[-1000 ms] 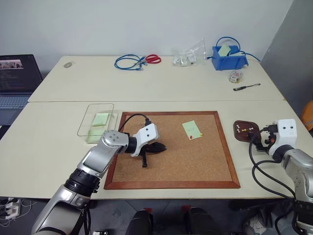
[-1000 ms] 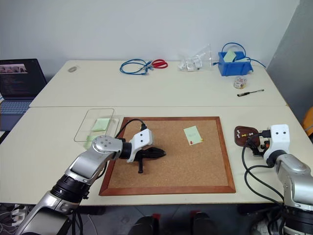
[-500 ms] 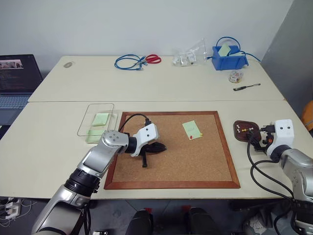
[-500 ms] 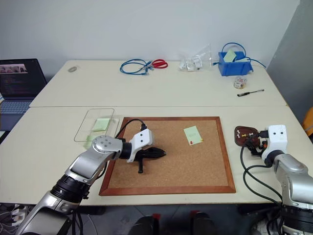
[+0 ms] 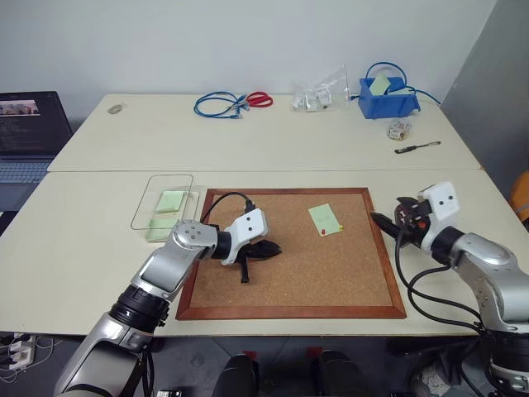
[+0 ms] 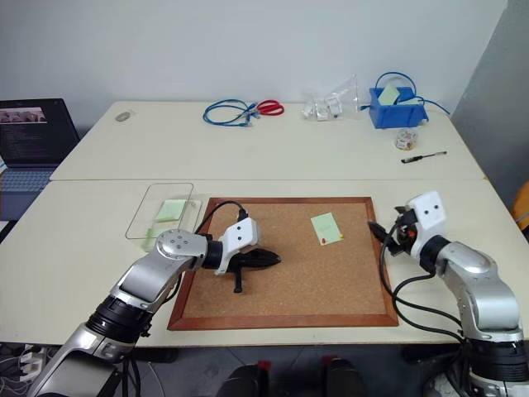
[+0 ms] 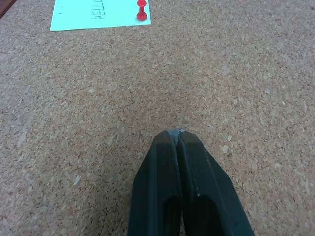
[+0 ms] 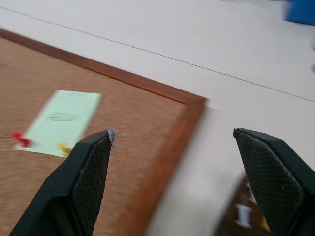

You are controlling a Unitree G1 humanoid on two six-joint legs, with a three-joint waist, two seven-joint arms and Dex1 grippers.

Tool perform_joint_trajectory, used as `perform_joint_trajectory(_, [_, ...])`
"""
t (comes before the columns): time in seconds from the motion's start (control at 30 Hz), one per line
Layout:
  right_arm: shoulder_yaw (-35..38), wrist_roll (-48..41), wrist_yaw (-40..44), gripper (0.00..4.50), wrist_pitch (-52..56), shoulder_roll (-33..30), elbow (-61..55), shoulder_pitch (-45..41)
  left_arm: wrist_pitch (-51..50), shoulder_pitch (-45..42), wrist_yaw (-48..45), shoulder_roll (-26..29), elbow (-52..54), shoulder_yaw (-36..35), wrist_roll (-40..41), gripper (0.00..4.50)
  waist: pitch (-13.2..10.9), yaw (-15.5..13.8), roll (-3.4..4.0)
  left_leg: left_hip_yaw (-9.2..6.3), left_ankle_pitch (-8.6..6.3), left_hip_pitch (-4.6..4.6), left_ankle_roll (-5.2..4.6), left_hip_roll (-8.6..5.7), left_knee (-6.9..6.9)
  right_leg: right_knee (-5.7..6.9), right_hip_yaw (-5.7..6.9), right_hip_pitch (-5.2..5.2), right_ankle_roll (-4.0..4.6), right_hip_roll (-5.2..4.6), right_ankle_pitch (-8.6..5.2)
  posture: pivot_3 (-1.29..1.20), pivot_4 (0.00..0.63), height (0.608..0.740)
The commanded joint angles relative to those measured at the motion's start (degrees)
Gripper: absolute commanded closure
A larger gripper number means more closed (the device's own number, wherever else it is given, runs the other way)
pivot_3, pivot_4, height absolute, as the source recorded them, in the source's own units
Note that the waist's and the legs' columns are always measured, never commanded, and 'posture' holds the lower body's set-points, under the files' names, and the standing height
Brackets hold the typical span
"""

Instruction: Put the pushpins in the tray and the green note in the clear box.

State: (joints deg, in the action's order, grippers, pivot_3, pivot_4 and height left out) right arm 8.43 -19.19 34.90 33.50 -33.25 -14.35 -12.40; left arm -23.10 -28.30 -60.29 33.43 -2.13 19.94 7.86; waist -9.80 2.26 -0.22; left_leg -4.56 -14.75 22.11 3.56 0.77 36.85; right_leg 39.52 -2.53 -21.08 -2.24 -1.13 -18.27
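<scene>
While the head views show the green note pinned on the corkboard, left gripper beside it, left wrist view, fingers pressed closed, empty, right wrist view, right gripper fingers spread wide over the board's edge.

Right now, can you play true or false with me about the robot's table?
1. The green note is pinned on the corkboard. True.
2. A red pushpin sticks in the note. True.
3. The left end effector is wide open. False: its fingers are shut together.
4. The right end effector is holding the note. False: it is open and empty.
5. The clear box sits on the corkboard. False: it sits beside it on the table.
</scene>
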Motion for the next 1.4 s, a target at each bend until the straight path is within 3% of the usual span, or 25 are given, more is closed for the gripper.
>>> perform_joint_trajectory(0.03, [-3.2, -0.5, 6.0, 0.35, -4.1, -1.4, 1.1, -2.4, -2.5, 1.9, 0.8, 0.8, -2.3, 1.1, -2.4, 4.5, 0.0, 0.0, -0.01, -0.01, 0.0, 0.0, 0.0, 0.0, 0.0, 0.0, 0.01, 0.0, 0.0, 0.0, 0.0, 0.0, 0.15, 0.74])
perform_joint_trajectory(0.37, [-8.5, 0.5, 11.9, 0.35, -9.2, 0.3, 9.2, -5.2, -3.9, 4.3, 1.1, 1.4, -0.7, 0.7, -2.2, 4.5, 0.0, 0.2, -0.02, 0.01, 0.0, -0.03, 0.0, 0.02, -0.01, 0.0, -0.02, 0.0, 0.01, 0.01, 0.0, 0.0, 0.15, 0.74])
perform_joint_trajectory(0.6, [-9.7, 1.0, 11.6, 0.35, -10.5, 1.4, 9.5, -5.4, 1.2, 7.1, 0.7, 3.0, -2.7, 1.8, -4.4, 4.5, 0.0, 0.7, -0.02, -0.01, 0.0, -0.06, 0.0, 0.06, -0.04, 0.0, -0.03, -0.01, 0.01, 0.06, 0.0, 0.0, 0.15, 0.74])
perform_joint_trajectory(1.23, [-12.9, 4.3, 11.1, 0.35, -15.6, 6.0, 16.2, -7.1, 1.0, 5.2, 1.0, 1.8, -3.0, 0.6, -3.1, 4.5, 0.0, 0.8, -0.02, -0.02, -0.01, -0.11, -0.01, 0.06, -0.07, 0.01, -0.03, 0.0, 0.01, 0.07, 0.0, 0.0, 0.15, 0.74])
perform_joint_trajectory(1.4, [-12.6, 5.2, 11.5, 1.17, -16.9, 5.8, 18.1, -6.9, 0.8, 4.9, 0.8, 1.9, -2.7, 0.4, -2.9, 4.5, 0.0, 0.8, -0.02, -0.02, -0.01, -0.11, -0.01, 0.05, -0.07, 0.01, -0.03, 0.0, 0.02, 0.07, 0.0, 0.0, 0.15, 0.74])
